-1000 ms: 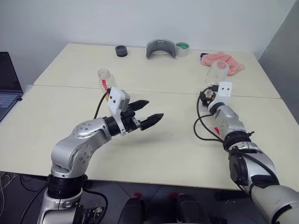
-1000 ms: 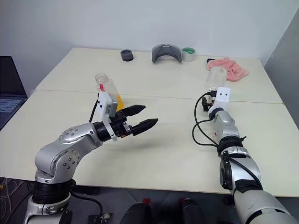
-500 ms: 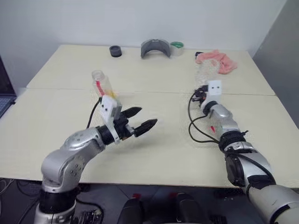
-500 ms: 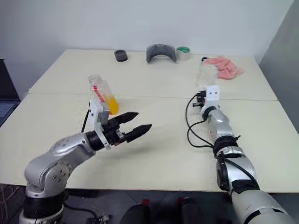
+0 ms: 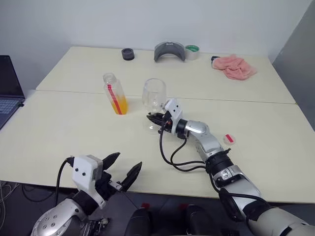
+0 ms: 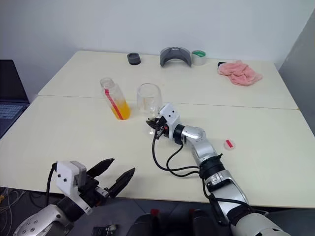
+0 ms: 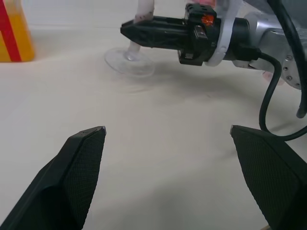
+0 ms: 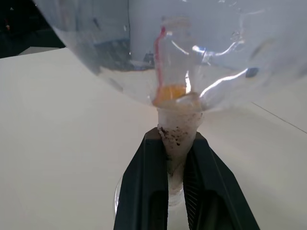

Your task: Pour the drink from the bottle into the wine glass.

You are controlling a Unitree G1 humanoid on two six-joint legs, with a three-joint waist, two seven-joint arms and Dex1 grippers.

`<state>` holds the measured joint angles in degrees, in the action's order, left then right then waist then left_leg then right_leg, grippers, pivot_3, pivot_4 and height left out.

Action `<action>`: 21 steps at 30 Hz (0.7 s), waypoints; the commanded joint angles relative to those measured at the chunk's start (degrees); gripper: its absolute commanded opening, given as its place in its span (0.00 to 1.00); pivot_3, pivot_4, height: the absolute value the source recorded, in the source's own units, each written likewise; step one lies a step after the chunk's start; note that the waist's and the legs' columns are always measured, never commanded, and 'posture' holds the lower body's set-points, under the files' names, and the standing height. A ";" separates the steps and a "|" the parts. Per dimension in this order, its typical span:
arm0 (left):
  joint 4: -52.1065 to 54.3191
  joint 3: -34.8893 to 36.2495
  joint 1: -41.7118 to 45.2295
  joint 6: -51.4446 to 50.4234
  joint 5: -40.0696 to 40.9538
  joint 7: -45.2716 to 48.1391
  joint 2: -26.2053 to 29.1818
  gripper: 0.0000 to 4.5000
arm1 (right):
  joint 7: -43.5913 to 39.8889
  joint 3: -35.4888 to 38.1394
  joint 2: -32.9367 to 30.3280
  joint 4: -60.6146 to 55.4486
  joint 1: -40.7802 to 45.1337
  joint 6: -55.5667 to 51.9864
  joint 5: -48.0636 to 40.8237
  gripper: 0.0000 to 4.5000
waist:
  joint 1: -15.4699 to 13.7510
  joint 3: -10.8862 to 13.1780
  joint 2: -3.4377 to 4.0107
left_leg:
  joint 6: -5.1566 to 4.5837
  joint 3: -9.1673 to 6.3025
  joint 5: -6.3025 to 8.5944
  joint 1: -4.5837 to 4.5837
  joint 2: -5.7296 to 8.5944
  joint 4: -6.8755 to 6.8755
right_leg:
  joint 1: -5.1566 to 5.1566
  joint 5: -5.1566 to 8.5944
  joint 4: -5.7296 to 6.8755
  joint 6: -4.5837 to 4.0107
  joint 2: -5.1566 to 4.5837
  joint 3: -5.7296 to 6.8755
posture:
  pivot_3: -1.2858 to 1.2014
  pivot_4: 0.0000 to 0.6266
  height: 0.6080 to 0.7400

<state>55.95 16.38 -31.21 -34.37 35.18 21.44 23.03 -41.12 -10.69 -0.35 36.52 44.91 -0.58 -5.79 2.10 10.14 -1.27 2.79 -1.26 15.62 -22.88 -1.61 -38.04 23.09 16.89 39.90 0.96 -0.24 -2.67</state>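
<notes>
**A:** so where's the wine glass (image 5: 154,93) sitting relative to the hands?

**B:** middle of the table (image 5: 59,123), upright, foot held a little above the top; the right gripper (image 8: 175,158) is clamped on its stem just under the bowl — both black fingers (image 8: 146,182) pressed against it from either side; the bottle (image 5: 115,93) stands just beside the glass on the robot's left, apart from it, nobody touching it

**A:** and the arms?

**B:** right arm reaches across toward the centre, gripper roughly level and pointing to the robot's left; left gripper (image 5: 122,169) hangs low at the near edge of the table, well away from both things, fingers spread wide with nothing between them

**A:** anything in the containers?

**B:** the drink (image 5: 119,105) — orange-yellow — fills only the lower part of the bottle; the glass bowl looks clear; cap looks off the bottle, can't tell for sure; a small pinkish round thing (image 5: 229,139) lies near the right arm
</notes>
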 commanded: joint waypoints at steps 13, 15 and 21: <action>-3.53 -0.52 0.89 8.32 -3.20 1.89 0.18 1.00 | 1.92 -0.26 -1.23 8.30 0.73 6.87 4.68 0.03 | 1.05 -0.02 -0.02 | 0.00 -0.05 0.00 0.06 -0.07 0.04 | -0.02 0.04 0.08 -0.06 0.19 0.02 | 0.52 0.24 1.00; -3.83 -1.07 1.14 8.58 -3.39 1.91 0.09 1.00 | 2.01 -0.17 -1.21 8.33 0.54 7.32 4.80 0.11 | 1.07 -0.02 -0.01 | 0.00 -0.04 0.00 0.07 -0.08 0.04 | -0.02 0.03 0.08 -0.06 0.19 0.02 | 0.52 0.24 1.00; -4.96 -1.98 1.79 9.35 -4.56 1.29 -0.32 1.00 | 0.76 0.28 -2.13 5.90 -1.34 6.99 4.15 0.55 | 1.06 -0.01 -0.01 | 0.00 -0.05 0.00 0.04 -0.07 0.04 | -0.01 0.03 0.08 -0.06 0.18 0.00 | 0.52 0.24 1.00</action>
<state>50.93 14.23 -29.64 -26.55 31.23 23.07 22.87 -39.85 -11.08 -2.08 45.07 43.66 6.18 -1.23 3.16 10.13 -1.28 2.79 -1.30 15.62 -22.85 -1.67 -38.00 23.08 16.92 39.97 0.90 -0.07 -2.67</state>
